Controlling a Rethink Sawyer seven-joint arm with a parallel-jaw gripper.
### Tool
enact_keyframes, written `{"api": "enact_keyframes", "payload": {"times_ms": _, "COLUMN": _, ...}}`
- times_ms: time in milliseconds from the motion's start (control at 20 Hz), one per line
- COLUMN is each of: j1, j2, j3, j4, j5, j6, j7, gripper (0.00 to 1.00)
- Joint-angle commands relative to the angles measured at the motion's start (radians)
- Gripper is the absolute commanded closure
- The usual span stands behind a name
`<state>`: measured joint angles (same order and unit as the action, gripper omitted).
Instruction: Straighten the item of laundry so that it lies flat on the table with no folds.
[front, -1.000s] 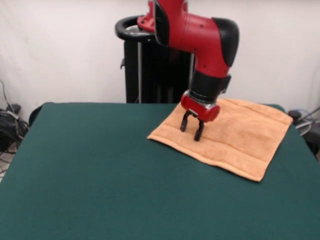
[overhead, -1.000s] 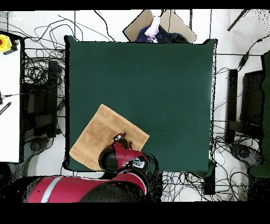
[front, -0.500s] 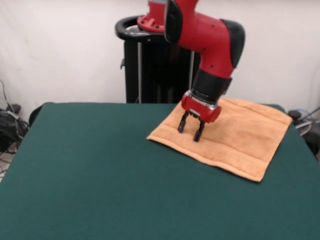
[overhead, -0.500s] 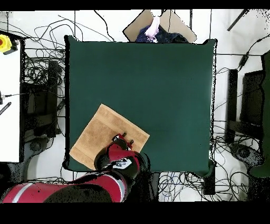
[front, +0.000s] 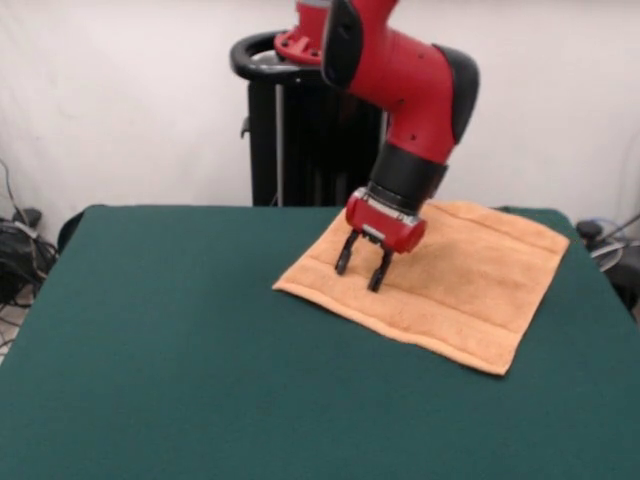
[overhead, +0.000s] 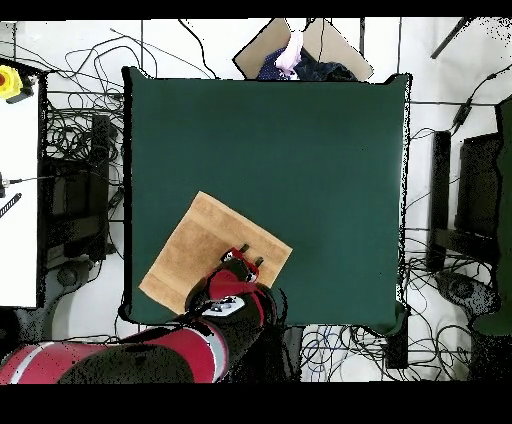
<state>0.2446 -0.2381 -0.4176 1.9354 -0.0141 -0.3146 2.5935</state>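
Towel and pincer have both shifted since a second ago: toward picture left in the front view, and farther in from the worktop edge in the overhead view. The near left corner sits farther left than before.

Pincer: two dark fingers point down, spread with a clear gap between them. Tips sit at the towel's surface near its left hem; contact looks likely but cannot be confirmed. No cloth gathered between the fingers.

Towel: lies on the worktop's far right part in the front view, turned at an angle to the edges, spread as a flat four-sided sheet. One band stripe runs parallel to the near hem. No fold visible. Most of the cloth extends right of the pincer and toward the far edge.

Overhead: towel near the bottom left corner of the worktop, one corner close to the left edge. Pincer stands over the cloth's right-hand corner; the red arm covers the cloth's lower edge.
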Motion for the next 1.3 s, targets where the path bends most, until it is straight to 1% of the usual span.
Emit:
{"api": "enact_keyframes", "payload": {"times_ms": 50, "j1": -0.132, "j2": 0.097, "j3": -0.017, "j4": -0.274, "j5": -0.036, "j6": -0.062, "j7": -0.045, "gripper": 0.0}}
{"api": "enact_keyframes", "payload": {"times_ms": 500, "j1": -0.238, "j2": 0.04, "j3": 0.044, "j4": -0.359, "j5": -0.194, "j6": 0.042, "j7": -0.069, "gripper": 0.0}}
{"api": "enact_keyframes", "payload": {"times_ms": 800, "j1": -0.232, "j2": -0.004, "j3": 0.045, "j4": -0.34, "j5": -0.23, "j6": 0.089, "j7": -0.044, "gripper": 0.0}}
{"api": "enact_keyframes", "payload": {"times_ms": 1000, "j1": -0.247, "j2": -0.006, "j3": 0.068, "j4": -0.364, "j5": -0.253, "j6": 0.118, "j7": -0.045, "gripper": 0.0}}
{"api": "enact_keyframes", "payload": {"times_ms": 1150, "j1": -0.254, "j2": -0.022, "j3": 0.084, "j4": -0.354, "j5": -0.272, "j6": 0.134, "j7": -0.04, "gripper": 0.0}}
{"api": "enact_keyframes", "payload": {"times_ms": 1300, "j1": -0.248, "j2": -0.02, "j3": 0.08, "j4": -0.352, "j5": -0.274, "j6": 0.123, "j7": -0.026, "gripper": 0.0}}
